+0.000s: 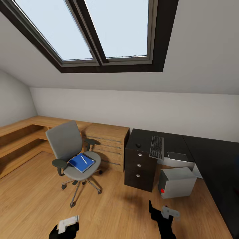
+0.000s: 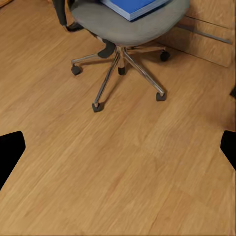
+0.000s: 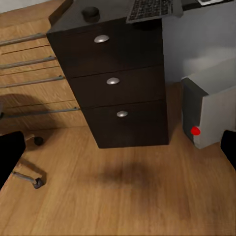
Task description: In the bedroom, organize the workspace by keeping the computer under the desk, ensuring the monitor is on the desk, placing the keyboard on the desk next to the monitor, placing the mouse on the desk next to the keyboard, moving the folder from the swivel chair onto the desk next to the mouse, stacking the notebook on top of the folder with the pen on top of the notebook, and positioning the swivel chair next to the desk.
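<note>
The grey swivel chair stands on the wooden floor left of the black desk. On its seat lies the blue folder with the white pen on top. The keyboard, the mouse and a small grey rectangle, likely the notebook, lie on the desk. The computer sits on the floor right of the drawers. The monitor is out of view. My left gripper and right gripper hang open and empty over the floor.
A light wooden drawer chest stands between chair and desk. A low wooden shelf runs along the left wall. The desk's black wing extends along the right. Skylight windows sit in the sloped ceiling.
</note>
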`<state>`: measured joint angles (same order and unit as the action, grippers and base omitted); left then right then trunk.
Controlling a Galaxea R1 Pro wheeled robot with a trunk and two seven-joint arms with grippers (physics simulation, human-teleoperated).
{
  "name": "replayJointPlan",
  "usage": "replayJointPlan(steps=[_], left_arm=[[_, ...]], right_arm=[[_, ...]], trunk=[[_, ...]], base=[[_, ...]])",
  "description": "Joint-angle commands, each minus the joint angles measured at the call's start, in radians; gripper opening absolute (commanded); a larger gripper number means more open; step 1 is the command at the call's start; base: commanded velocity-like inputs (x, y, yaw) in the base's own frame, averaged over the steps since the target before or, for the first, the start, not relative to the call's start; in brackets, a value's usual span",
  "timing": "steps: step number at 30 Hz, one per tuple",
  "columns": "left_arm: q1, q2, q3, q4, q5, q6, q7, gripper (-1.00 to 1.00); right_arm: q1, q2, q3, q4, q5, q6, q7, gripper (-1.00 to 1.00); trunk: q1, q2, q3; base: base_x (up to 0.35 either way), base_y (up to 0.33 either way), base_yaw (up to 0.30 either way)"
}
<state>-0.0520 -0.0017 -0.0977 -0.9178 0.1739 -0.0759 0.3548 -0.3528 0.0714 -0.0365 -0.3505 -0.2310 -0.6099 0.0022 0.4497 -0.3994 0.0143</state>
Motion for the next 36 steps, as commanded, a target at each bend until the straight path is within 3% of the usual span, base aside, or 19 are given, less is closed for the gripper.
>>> replayJointPlan(steps=[1, 2, 3, 6, 7, 8, 14, 15, 19, 20, 24, 30, 36], left_arm=[[0.000, 0.001, -0.003, -0.037, 0.012, 0.036, 0.006, 1.00], [0.000, 0.001, -0.004, -0.073, 0.012, 0.077, 0.006, 1.00], [0.000, 0.001, -0.003, -0.145, 0.013, 0.161, 0.006, 1.00], [0.000, 0.001, -0.003, -0.253, 0.014, 0.277, 0.007, 1.00], [0.001, 0.002, -0.002, -0.352, 0.015, 0.364, 0.007, 1.00], [0.001, 0.002, -0.003, -0.412, 0.015, 0.406, 0.007, 1.00], [0.001, 0.002, 0.000, -0.550, 0.021, 0.491, 0.007, 1.00], [0.001, 0.003, 0.002, -0.581, 0.029, 0.515, 0.007, 1.00], [0.001, 0.003, 0.001, -0.655, 0.063, 0.561, 0.007, 1.00], [0.001, 0.004, 0.003, -0.679, 0.071, 0.571, 0.007, 1.00], [0.001, 0.009, 0.006, -0.672, 0.075, 0.574, 0.007, 1.00], [0.001, 0.010, 0.029, -0.657, 0.076, 0.573, 0.006, 1.00], [0.001, 0.008, 0.037, -0.650, 0.076, 0.572, 0.006, 1.00]], right_arm=[[0.000, 0.000, -0.004, -0.033, 0.001, 0.021, -0.005, 1.00], [0.000, 0.000, -0.004, -0.068, 0.001, 0.048, -0.013, 1.00], [0.000, 0.000, -0.005, -0.147, 0.001, 0.119, -0.032, 1.00], [0.000, -0.001, -0.006, -0.279, 0.001, 0.252, -0.066, 1.00], [0.000, -0.002, -0.007, -0.407, 0.000, 0.408, -0.094, 1.00], [0.000, -0.003, -0.007, -0.486, 0.000, 0.517, -0.107, 1.00], [0.000, -0.002, -0.008, -0.713, -0.001, 0.836, -0.159, 1.00], [0.000, -0.001, -0.008, -0.786, -0.002, 0.934, -0.191, 1.00], [0.000, 0.000, -0.007, -0.965, -0.015, 1.161, -0.307, 1.00], [0.001, 0.001, -0.009, -1.009, -0.036, 1.209, -0.335, 1.00], [0.001, 0.000, -0.009, -1.002, -0.072, 1.225, -0.347, 1.00], [0.002, 0.000, -0.008, -0.965, -0.080, 1.226, -0.349, 1.00], [0.002, 0.001, 0.020, -0.934, -0.082, 1.216, -0.350, 1.00]], trunk=[[0.000, -0.001, -0.001], [0.000, -0.001, -0.001], [0.000, -0.001, -0.001], [0.000, -0.001, -0.001], [0.000, -0.001, -0.001], [0.000, -0.001, -0.001], [0.000, -0.001, -0.001], [0.000, -0.001, -0.001], [0.000, -0.001, -0.001], [0.000, -0.001, -0.001], [0.000, -0.001, -0.001], [0.000, -0.001, -0.001], [0.000, -0.001, -0.001]], base=[[0.000, 0.000, 0.000], [0.000, 0.000, 0.000], [0.000, 0.000, 0.000], [0.000, 0.000, 0.000], [0.000, 0.000, 0.000], [0.000, 0.000, 0.000], [0.000, 0.000, 0.000], [0.000, 0.000, 0.000], [0.000, 0.000, 0.000], [0.000, 0.000, 0.000], [0.000, 0.000, 0.000], [0.000, 0.000, 0.000], [0.000, 0.000, 0.000]])
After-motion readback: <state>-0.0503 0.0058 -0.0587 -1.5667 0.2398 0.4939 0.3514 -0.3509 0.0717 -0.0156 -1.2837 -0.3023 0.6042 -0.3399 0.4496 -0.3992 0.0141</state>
